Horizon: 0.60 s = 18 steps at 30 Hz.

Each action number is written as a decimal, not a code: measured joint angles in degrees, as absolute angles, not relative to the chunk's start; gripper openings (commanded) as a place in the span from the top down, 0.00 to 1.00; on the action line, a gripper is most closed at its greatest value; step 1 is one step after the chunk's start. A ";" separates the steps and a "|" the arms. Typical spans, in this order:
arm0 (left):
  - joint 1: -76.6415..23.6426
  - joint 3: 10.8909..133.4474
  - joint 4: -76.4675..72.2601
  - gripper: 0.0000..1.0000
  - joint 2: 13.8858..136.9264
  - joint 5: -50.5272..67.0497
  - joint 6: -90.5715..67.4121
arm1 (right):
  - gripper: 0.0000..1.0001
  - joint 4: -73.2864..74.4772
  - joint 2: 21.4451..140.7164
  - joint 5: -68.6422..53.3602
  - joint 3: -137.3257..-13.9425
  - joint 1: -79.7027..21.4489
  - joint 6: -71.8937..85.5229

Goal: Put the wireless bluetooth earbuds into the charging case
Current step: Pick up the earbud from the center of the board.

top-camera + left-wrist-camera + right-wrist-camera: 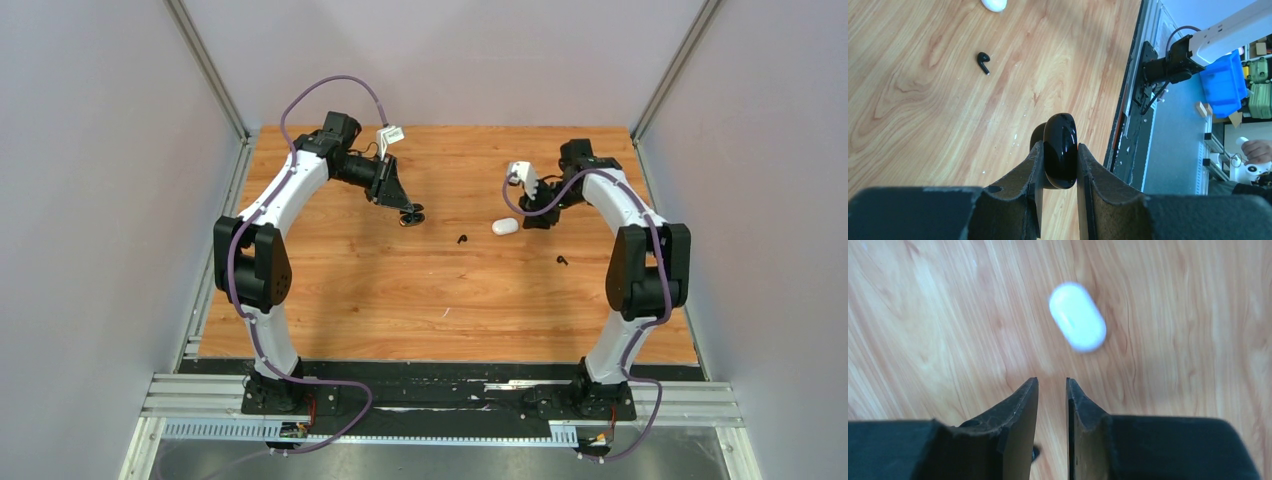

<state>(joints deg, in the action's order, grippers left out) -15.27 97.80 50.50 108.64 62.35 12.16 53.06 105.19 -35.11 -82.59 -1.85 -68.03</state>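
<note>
A glossy black charging case (1060,150) stands on edge between my left gripper's (1057,145) fingers, which are shut on it well above the wood; from above the case (410,217) shows left of centre. One black earbud (983,62) lies on the table ahead of it, also seen from above (461,239). A second black earbud (562,260) lies further right. A white charging case (1077,316) lies closed on the table just ahead of my right gripper (1052,382), whose jaws stand slightly apart with nothing between them. From above, the white case (505,226) sits beside the right gripper (529,221).
The wooden table (400,300) is walled by grey panels on the left, the right and at the back. A black rail (440,375) with both arm bases runs along the near edge. A small dark object (1034,454) peeks from behind the right gripper's left finger.
</note>
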 measured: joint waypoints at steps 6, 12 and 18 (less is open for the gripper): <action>-15.09 97.80 51.31 1.00 108.62 62.02 12.45 | 0.73 51.59 106.34 -38.61 -86.26 -5.72 -62.33; -14.94 97.80 51.62 1.00 108.64 61.78 12.56 | 0.72 51.37 106.74 -38.61 -86.70 -5.87 -58.98; -14.90 97.80 51.62 1.00 108.64 61.78 12.56 | 0.68 50.72 106.87 -39.42 -86.70 -7.90 -53.47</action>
